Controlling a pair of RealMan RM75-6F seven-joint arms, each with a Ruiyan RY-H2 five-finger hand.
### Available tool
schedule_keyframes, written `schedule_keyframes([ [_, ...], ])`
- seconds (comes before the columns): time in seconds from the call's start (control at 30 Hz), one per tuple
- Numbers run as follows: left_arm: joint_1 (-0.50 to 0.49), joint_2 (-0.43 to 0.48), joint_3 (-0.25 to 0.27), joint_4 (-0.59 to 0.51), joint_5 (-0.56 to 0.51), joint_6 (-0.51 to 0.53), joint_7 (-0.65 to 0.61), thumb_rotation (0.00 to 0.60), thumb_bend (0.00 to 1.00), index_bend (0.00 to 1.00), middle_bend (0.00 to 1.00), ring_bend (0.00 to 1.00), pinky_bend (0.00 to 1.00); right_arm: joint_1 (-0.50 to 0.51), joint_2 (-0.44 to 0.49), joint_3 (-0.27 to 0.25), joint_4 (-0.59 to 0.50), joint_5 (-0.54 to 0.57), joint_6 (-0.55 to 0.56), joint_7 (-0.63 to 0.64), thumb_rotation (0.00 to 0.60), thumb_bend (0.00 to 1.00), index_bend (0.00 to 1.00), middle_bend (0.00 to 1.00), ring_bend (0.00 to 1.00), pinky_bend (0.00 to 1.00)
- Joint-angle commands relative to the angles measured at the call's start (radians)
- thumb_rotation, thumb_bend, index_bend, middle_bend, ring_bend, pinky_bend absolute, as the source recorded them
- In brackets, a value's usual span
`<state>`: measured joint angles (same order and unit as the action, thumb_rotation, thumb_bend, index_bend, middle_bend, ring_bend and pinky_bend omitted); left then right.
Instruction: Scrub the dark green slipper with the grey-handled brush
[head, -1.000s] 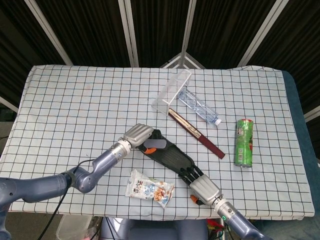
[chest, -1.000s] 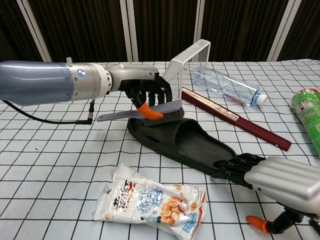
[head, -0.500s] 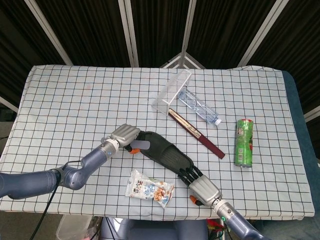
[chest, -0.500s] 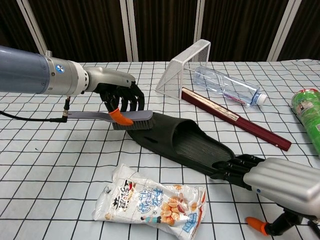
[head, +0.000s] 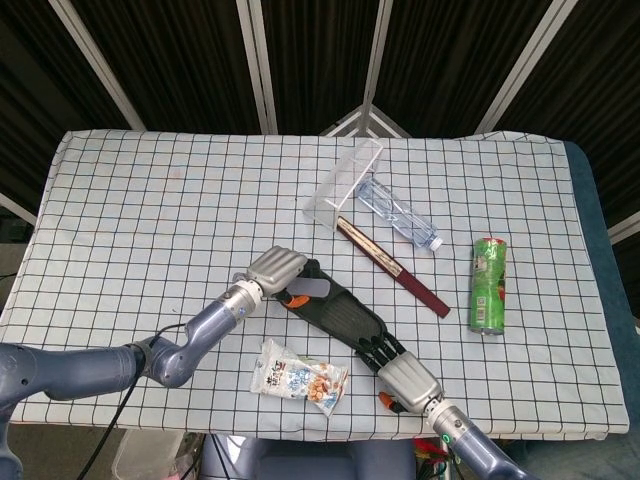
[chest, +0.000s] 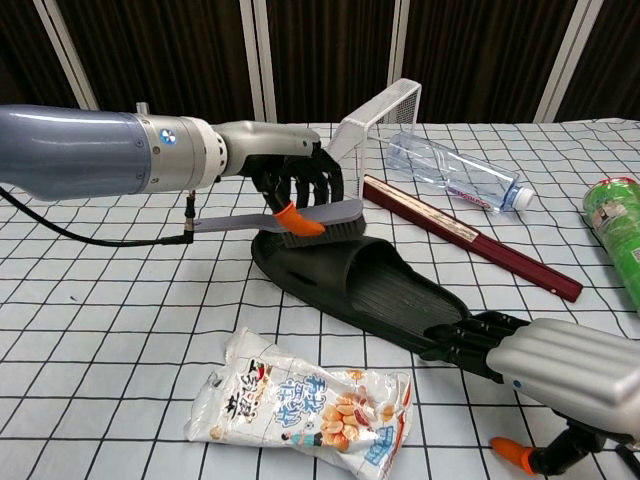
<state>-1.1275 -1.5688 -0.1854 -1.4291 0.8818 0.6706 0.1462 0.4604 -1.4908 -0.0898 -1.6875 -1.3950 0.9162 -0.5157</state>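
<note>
We grip the brush (chest: 300, 218) in our left hand (chest: 292, 180), fingers wrapped round the handle, bristles down on the slipper's (chest: 355, 283) far end, while our right hand (chest: 520, 358) presses curled fingertips on the near end, probably to pin it against the strokes. Beside the slipper the snack bag (chest: 305, 403) crowds the near side and the red stick (chest: 470, 237) the far side, so the open room seems to run along its length.
</note>
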Motion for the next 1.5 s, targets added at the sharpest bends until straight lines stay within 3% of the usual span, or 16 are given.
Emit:
schedule_keyframes([
  [0.03,0.017,-0.027,-0.025,0.024,0.062,0.019,-0.049,0.600,0.71,0.57,0.61,0.44,0.48,-0.002,0.003,-0.004,-0.005,0.002,0.004,-0.003,0.524,0.50,0.00,0.00,0.00,0.00],
  [0.27,0.028,-0.033,-0.020,0.039,0.116,0.006,-0.085,0.600,0.71,0.57,0.60,0.44,0.48,0.000,0.009,-0.010,-0.012,0.005,0.005,-0.001,0.521,0.50,0.00,0.00,0.00,0.00],
  [0.67,-0.009,0.114,0.061,-0.052,-0.088,-0.140,-0.016,0.600,0.71,0.57,0.60,0.44,0.48,0.007,0.014,-0.011,-0.019,0.004,0.009,0.005,0.523,0.50,0.00,0.00,0.00,0.00],
  [0.93,-0.015,0.250,0.127,-0.186,-0.150,-0.128,0.021,0.600,0.71,0.57,0.60,0.44,0.48,0.010,0.000,-0.010,-0.004,0.018,0.011,-0.010,0.523,0.50,0.00,0.00,0.00,0.00],
  [1.23,0.052,0.263,0.087,-0.236,-0.017,-0.037,-0.041,0.600,0.71,0.58,0.61,0.44,0.46,-0.013,0.032,-0.017,-0.041,-0.013,0.087,-0.056,0.523,0.50,0.00,0.00,0.00,0.00],
  [1.5,0.139,0.307,0.132,-0.269,0.094,-0.043,-0.110,0.600,0.71,0.58,0.61,0.44,0.45,-0.056,0.117,-0.033,-0.180,-0.063,0.202,-0.179,0.524,0.50,0.00,0.00,0.00,0.00],
])
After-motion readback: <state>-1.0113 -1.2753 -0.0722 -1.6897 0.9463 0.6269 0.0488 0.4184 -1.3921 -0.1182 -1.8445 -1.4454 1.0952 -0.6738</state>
